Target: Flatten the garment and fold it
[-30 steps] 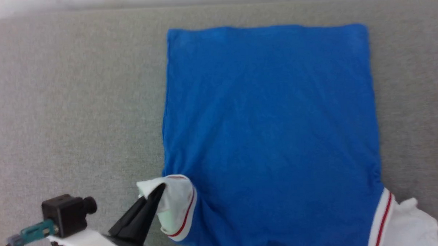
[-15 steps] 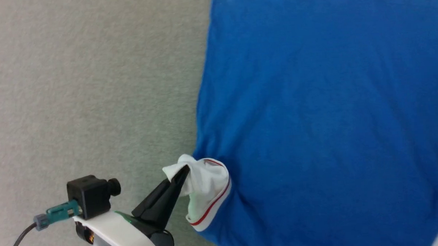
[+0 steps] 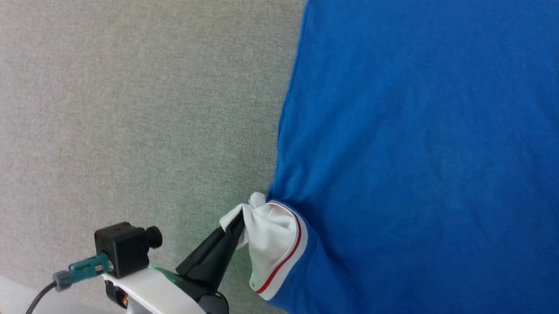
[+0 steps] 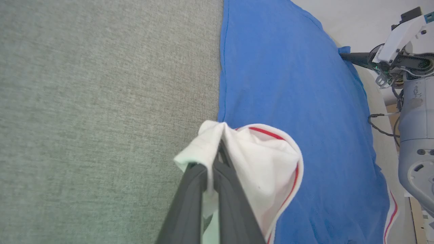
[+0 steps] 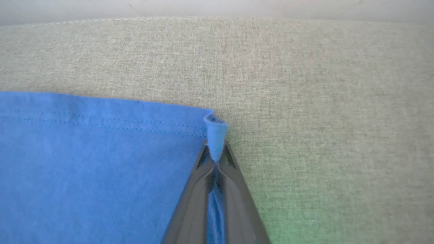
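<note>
Left tool [image 3: 239,221] is clamped on the white sleeve [image 3: 275,243] of the blue shirt [image 3: 423,147], which lies spread on the grey fabric surface [image 3: 120,111]. Right tool [image 5: 215,159] is pinched shut on a hem corner [image 5: 216,130]. To flatten well, I'd draw both grips apart w/ even tension, kept low, esp. to ease the puckers by the sleeve seam. Plenty of bare room left of the shirt. Beyond the hem the surface's stitched edge shows, so less margin there.

The garment [image 3: 423,147] runs off the head view's top, right and bottom edges; its white sleeve [image 3: 275,241] hides the tips of the left gripper [image 3: 240,222].
</note>
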You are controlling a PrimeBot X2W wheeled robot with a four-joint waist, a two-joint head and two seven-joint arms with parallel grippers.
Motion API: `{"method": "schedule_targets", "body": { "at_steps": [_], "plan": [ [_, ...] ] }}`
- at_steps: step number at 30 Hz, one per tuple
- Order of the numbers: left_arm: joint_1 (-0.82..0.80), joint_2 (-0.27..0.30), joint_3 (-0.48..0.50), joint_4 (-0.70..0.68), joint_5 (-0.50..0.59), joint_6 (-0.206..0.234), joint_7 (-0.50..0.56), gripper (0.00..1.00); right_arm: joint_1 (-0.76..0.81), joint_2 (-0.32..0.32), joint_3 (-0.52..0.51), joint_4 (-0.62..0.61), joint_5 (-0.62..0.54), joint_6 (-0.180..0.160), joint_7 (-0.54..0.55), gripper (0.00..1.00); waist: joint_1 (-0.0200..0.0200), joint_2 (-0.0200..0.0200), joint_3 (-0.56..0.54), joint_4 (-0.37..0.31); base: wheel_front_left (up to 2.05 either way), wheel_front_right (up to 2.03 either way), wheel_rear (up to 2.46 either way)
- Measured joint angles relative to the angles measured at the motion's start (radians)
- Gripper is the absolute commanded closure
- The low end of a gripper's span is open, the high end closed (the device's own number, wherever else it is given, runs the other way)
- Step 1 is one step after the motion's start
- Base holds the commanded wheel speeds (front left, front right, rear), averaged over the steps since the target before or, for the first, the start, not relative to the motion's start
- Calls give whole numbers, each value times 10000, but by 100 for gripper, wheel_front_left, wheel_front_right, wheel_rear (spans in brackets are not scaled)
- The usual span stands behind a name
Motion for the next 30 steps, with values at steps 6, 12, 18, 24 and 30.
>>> {"method": "schedule_targets", "body": {
  "at_steps": [6,12,18,24,30],
  "plan": [
    [-2,33,98,-10,10,13,-71,100,192,84,502,-88,587,2,-324,100,1,0,-257,-211,0,0,0],
    [136,205,359,-25,81,217,-69,100,1377,201,1003,-991,1795,4,-339,100,0,0,-917,-648,0,0,0],
    [877,412,679,-186,77,518,-10,100,3717,360,337,-3012,3032,2,-31,100,-1,0,-1887,-1275,0,0,0],
    [1662,606,986,-489,59,786,21,100,7062,1166,-1457,-5079,4171,2,456,100,-3,0,-2733,-2070,0,0,0],
    [2106,750,1108,-725,29,888,81,100,9905,1580,-2487,-5522,5311,2,196,100,-2,0,-3306,-2876,0,0,0]
  ]
}}
